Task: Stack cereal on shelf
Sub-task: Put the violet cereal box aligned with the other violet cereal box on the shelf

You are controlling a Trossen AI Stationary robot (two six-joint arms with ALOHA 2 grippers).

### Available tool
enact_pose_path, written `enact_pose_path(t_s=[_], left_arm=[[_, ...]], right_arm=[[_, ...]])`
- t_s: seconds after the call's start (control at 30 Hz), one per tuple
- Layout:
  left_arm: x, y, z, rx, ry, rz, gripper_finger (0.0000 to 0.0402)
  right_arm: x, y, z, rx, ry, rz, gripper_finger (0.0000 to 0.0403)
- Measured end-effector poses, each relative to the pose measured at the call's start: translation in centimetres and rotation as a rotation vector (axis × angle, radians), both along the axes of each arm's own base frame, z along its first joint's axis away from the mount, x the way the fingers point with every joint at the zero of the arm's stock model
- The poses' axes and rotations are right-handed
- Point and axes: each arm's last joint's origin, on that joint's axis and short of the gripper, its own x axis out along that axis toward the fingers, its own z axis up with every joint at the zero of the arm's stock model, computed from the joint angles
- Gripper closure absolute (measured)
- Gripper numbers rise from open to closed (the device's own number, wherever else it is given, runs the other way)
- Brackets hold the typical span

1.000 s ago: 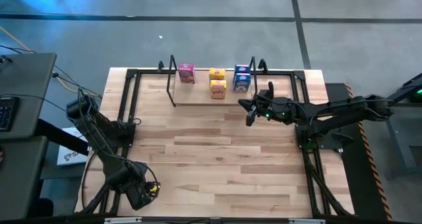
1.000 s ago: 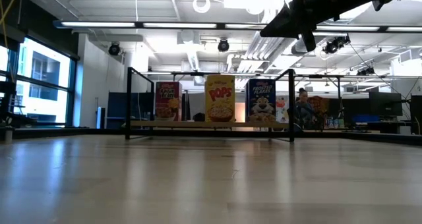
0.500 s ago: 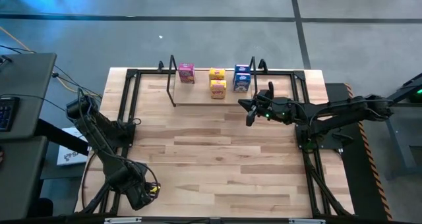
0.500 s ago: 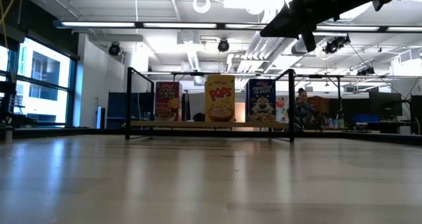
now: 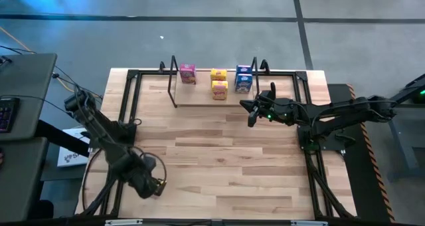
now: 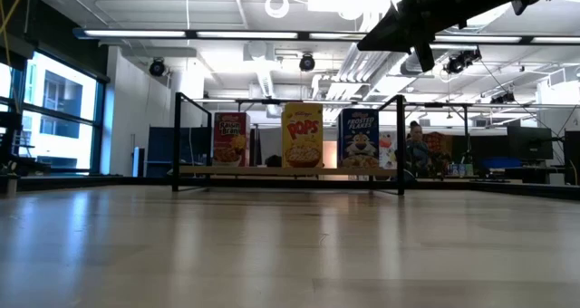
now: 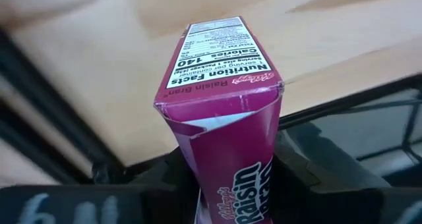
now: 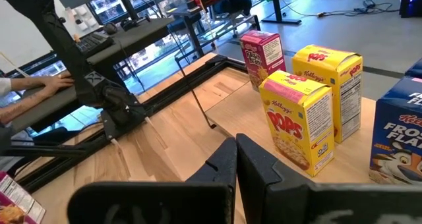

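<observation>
A pink cereal box [image 7: 221,105] juts out between the fingers of my left gripper [image 5: 157,186], which is shut on it over the table's near left part. On the shelf [image 5: 199,101] at the far edge, one pink box [image 5: 188,74], two yellow boxes [image 5: 220,89] and blue boxes [image 5: 244,80] stand upright on their bottoms. In the low view, a pink [image 6: 230,139], a yellow [image 6: 303,135] and a blue box [image 6: 359,138] stand in a row. My right gripper [image 5: 251,117] hangs shut near the shelf's right end, holding nothing. My left gripper pinches the pink cereal box between its two fingers [image 7: 177,178], one on each side of the box's printed face [image 7: 247,184]. The box sticks out forward past the fingers, its nutrition panel [image 7: 221,59] turned up. No part of it shows resting on the table.
Black metal frame rails [image 5: 129,106] run along the table's left and right sides and far edge. Thin black wire uprights [image 5: 174,80] stand at each end of the shelf. Bare wood planks [image 5: 219,159] lie between the two arms. A person [image 6: 417,149] sits in the room beyond.
My left gripper has swung from the table's near left corner toward the right and a little toward the far edge, coming in over the planks. My right arm has kept still.
</observation>
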Motion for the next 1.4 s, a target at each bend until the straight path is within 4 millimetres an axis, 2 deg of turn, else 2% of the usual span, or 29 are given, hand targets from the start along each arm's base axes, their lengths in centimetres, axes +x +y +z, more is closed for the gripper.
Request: enact_pose_path(t_s=[0.27, 0.43, 0.8, 1.03, 1.13, 1.27, 1.4], left_arm=[[2.4, 4.3, 1.8, 0.037, -0.191, -0.133, 0.0282], [3.8, 7.6, 2.7, 0.091, -0.297, -0.199, 0.0282], [6.2, 16.4, 4.0, 0.248, -0.470, -0.260, 0.0282], [8.0, 22.3, 5.4, 0.388, -0.735, -0.378, 0.0282], [8.3, 24.7, 6.0, 0.438, -0.840, -0.400, 0.0282], [8.0, 27.7, 7.2, 0.497, -0.894, -0.430, 0.0282], [7.3, 30.0, 8.8, 0.548, -0.828, -0.495, 0.0282]], right_arm=[[0.0, 0.0, 0.1, -0.001, -0.012, 0.000, 0.0402], [0.1, 0.0, 1.2, -0.026, -0.114, 0.013, 0.0402], [-2.2, 0.1, 5.5, -0.241, -0.333, 0.023, 0.0402], [-3.1, 0.1, 6.4, -0.299, -0.366, 0.007, 0.0402], [-3.1, -0.1, 6.3, -0.295, -0.354, -0.042, 0.0402], [-3.2, -0.3, 6.3, -0.287, -0.337, -0.138, 0.0402], [-3.3, -0.5, 6.3, -0.304, -0.322, -0.202, 0.0402]])
